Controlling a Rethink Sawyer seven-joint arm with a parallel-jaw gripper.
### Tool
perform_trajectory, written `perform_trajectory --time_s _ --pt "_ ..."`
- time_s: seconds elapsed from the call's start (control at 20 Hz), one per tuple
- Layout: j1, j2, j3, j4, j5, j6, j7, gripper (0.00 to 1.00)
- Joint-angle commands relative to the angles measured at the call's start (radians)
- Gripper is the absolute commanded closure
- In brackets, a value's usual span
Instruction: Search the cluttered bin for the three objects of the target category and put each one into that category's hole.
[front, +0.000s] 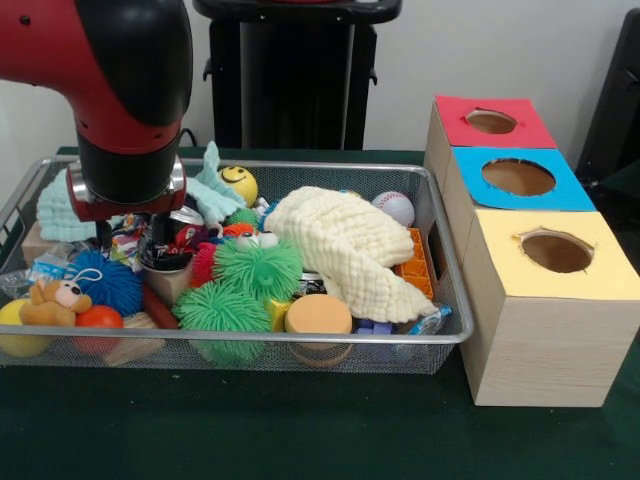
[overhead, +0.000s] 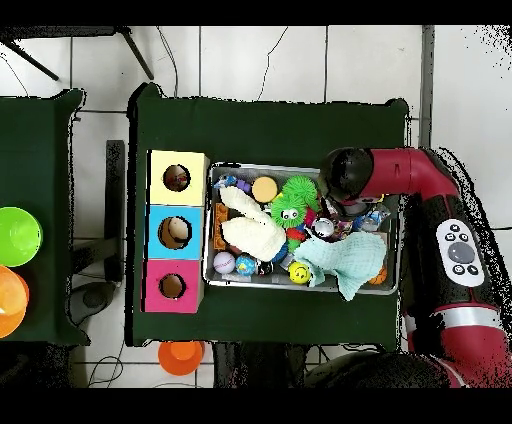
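The silver wire-mesh bin (front: 300, 338) is full of toys; it also shows in the overhead view (overhead: 240, 167). My gripper (front: 165, 245) hangs under the red and black arm (overhead: 350, 175) and is down among the clutter in the bin's left part in the front view. A small patch of white fabric with coloured print (front: 127, 243) shows just beside it, mostly hidden; I cannot tell whether the gripper touches it. The yellow-surround hole (front: 556, 251) tops the nearest wooden box next to the bin, also seen from overhead (overhead: 177, 178).
A pale yellow cloth (front: 350, 245) lies across the bin's middle and a mint cloth (front: 60, 215) lies behind the gripper. Green spiky balls (front: 258, 268), a blue spiky ball (front: 105, 280), a teddy bear (front: 55, 300) and a smiley ball (front: 238, 183) surround it. The blue-surround hole (front: 518, 177) and the red-surround hole (front: 491, 122) sit further back.
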Motion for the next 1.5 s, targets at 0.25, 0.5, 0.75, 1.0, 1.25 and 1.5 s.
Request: perform_trajectory --time_s 0.25,0.5,0.75,1.0,1.25,1.5 --pt "-0.008 0.062 0.002 -0.054 -0.098 0.135 -0.408 0.00" --pt "-0.011 0.075 0.004 -0.081 -0.114 0.148 -0.432 0.00" --pt "-0.014 0.077 0.003 -0.065 -0.097 0.135 -0.426 0.00" --pt "-0.014 0.078 -0.003 -0.042 -0.075 0.124 -0.411 0.00" --pt "-0.009 0.081 -0.012 -0.045 -0.076 0.138 -0.413 0.00" --pt "0.010 0.069 -0.032 -0.058 -0.104 0.171 -0.423 0.00"
